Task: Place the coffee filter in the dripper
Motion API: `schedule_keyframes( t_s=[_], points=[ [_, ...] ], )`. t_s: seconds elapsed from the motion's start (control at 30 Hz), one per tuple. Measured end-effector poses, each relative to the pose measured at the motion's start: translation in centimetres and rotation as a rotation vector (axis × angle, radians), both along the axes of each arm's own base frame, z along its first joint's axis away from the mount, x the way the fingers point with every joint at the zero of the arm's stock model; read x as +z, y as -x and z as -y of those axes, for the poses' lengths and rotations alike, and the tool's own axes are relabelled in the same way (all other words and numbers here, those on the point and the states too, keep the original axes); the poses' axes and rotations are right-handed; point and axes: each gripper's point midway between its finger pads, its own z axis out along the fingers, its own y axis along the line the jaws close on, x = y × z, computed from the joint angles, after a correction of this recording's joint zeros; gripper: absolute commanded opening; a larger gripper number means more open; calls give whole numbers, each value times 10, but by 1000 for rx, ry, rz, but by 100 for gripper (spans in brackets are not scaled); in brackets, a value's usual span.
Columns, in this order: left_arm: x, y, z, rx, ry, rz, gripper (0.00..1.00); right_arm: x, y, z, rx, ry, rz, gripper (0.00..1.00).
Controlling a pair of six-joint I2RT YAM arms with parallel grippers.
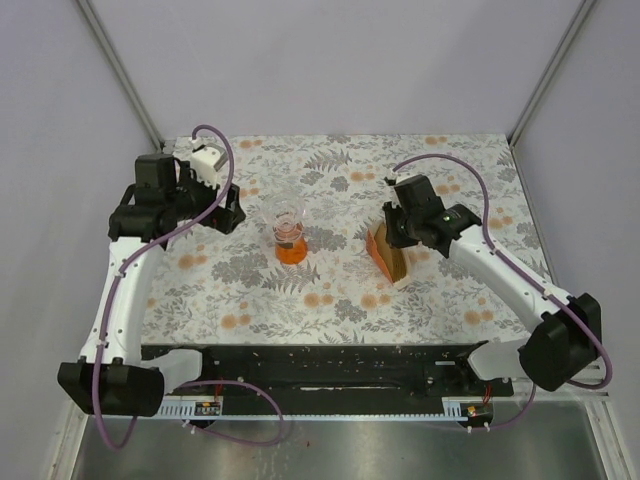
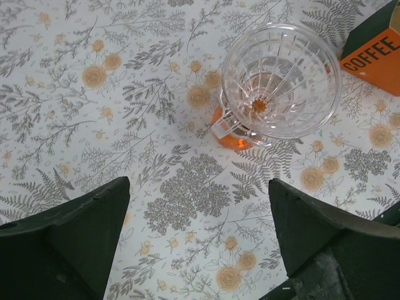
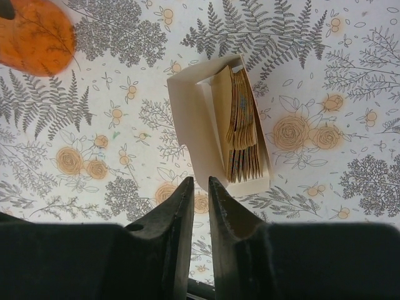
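Room: dripper (image 1: 289,232) upright mid-worktop (image 1: 450,290), bare surface around it; holder (image 3: 187,125) well apart.
Left tool (image 2: 199,182): released, spread wide, near the dripper.
Right tool (image 3: 200,182): narrowed to an empty slit at the holder's end.
Coffee filter (image 3: 225,112): on edge in the holder's stack, lengthwise toward the right tool.

Bare tablecloth (image 2: 94,125) lies between the left gripper's (image 2: 199,182) widely spread fingers. The dripper (image 2: 281,81) stands ahead to its right, with an orange coffee box (image 2: 375,56) beyond. Just ahead of the right gripper's (image 3: 200,182) narrow slit, the filter holder (image 3: 187,125) blocks the way.
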Motion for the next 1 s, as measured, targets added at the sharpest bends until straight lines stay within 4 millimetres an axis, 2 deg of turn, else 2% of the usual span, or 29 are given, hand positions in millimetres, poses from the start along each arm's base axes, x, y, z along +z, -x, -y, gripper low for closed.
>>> schedule_keyframes(
  t_s=[0.13, 0.33, 0.8, 1.0],
  points=[
    [-5, 0, -11, 30, -5, -16, 96, -14, -3, -4, 0, 36, -23, 24],
    [-5, -1, -13, 37, -1, -19, 96, -31, -9, -4, -12, 77, -49, 24],
    [-13, -3, -12, 31, 3, -45, 96, -56, -24, -4, -30, 141, -74, 24],
    [-16, -2, -12, 29, 5, -54, 96, -57, -24, -4, -31, 145, -75, 24]
  ],
)
